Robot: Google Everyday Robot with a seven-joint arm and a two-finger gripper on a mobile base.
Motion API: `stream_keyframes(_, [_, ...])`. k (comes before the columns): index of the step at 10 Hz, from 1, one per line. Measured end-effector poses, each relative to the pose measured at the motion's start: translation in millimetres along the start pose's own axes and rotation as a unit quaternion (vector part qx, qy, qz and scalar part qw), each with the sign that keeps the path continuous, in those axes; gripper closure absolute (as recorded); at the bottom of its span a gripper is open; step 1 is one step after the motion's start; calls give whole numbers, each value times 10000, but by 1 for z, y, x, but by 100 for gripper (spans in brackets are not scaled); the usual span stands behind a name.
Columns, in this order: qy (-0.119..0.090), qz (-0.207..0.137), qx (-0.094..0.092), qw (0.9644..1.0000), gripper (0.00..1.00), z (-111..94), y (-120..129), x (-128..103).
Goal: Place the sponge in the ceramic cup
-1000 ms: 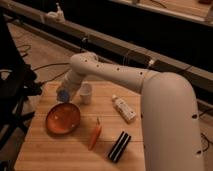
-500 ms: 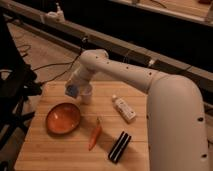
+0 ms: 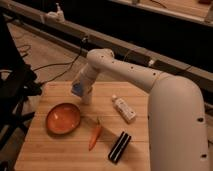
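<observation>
The fingers were opening on the sponge (image 3: 77, 90), a small soft-looking blue block, flat and rectangular, carried clear of the desk (image 3: 55, 155). The gripper (image 3: 81, 93) hung at about 11 o'clock of the desk's top, pointing downward from a smooth white arm (image 3: 125, 67) of rounded, glossy shells. Just beneath and behind it, at its 5 o'clock, a pale rounded form was most likely the ceramic cup (image 3: 88, 99). It was mostly hidden, and whether the sponge touched it could not be told.

At 7 o'clock from the gripper lay one orange plate (image 3: 63, 118), round, shallow and slightly shiny. At 5 o'clock from the plate lay one carrot (image 3: 95, 136), a tapering orange thing with a small greenish top. At 3 o'clock from the gripper lay one white bottle (image 3: 123, 108), rectangular and on its side. At 5 o'clock of the desk lay one black block (image 3: 119, 147), flat and oblong, with two pale stripes along it.

The desk was pale wood in joined slats, matte. So: one sponge, one cup, one plate, one carrot, one bottle, one block.
</observation>
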Motion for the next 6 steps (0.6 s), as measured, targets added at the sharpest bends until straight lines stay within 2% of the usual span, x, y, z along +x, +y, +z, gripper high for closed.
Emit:
stream_keyframes(1, [-8, 6, -32, 10000, 40, 2, -2, 2])
stream_keyframes(2, [-13, 16, -64, 10000, 38, 4, -3, 4])
stream_keyframes(6, [-21, 97, -154, 9998, 38, 7, -2, 9])
